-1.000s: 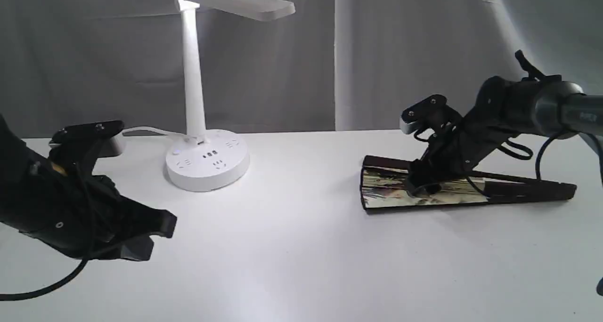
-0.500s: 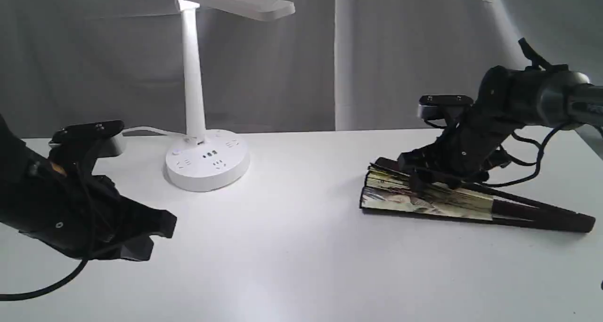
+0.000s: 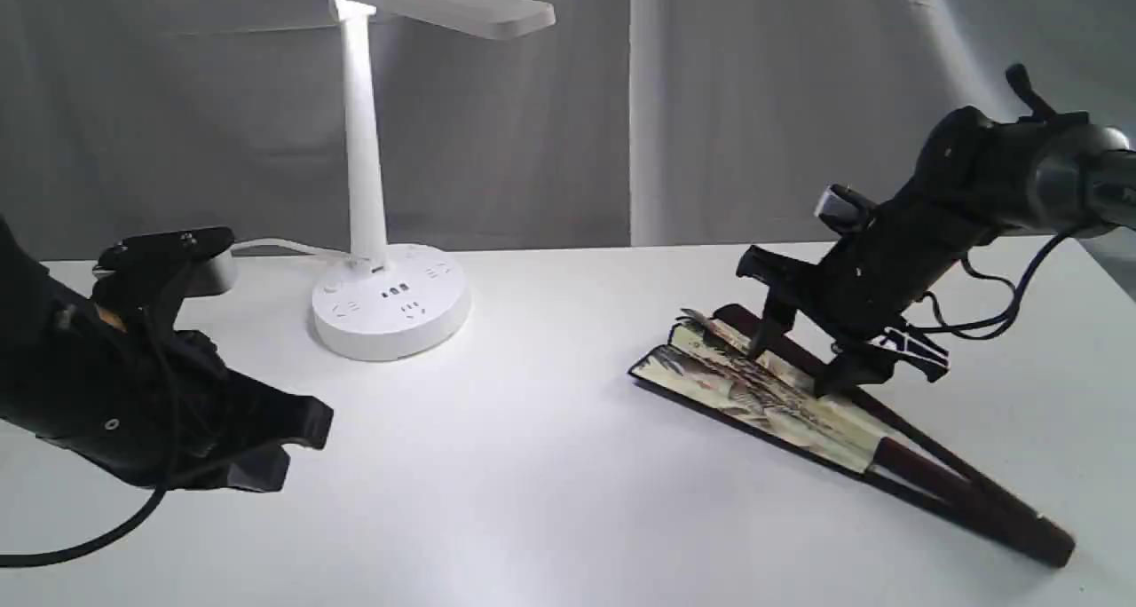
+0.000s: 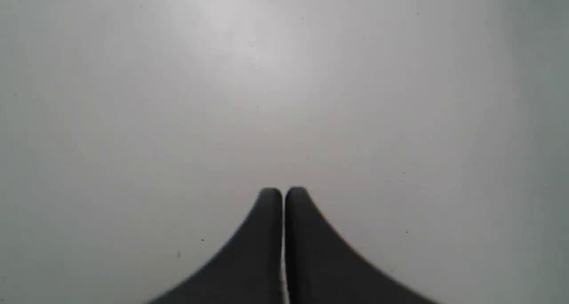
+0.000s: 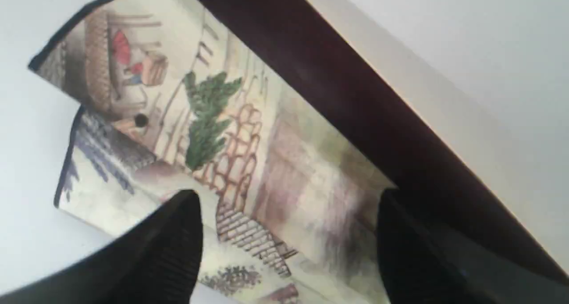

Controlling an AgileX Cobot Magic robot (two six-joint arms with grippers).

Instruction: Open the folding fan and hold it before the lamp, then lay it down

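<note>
**Exterior view** — Large pleated cream paper folding fan (image 3: 781, 398) with dark maroon wooden ribs. It lies partly spread on the white table (image 3: 532, 483), well apart from the white plastic desk lamp (image 3: 364, 145). The black right gripper (image 3: 796, 367) stands on its leaf, jaws wide, clamping nothing. The black left gripper (image 3: 284, 447) is idle.

**Left wrist view** — Left tool pinched closed on nothing, over matte tabletop.

**Right wrist view** — Ribbed fingertips (image 5: 178, 242) straddle the painted pleats beside the glossy guard (image 5: 355, 99).

**Handling** — You would do best to catch one guard only and sweep slowly; the thin paper probably creases easily.
</note>
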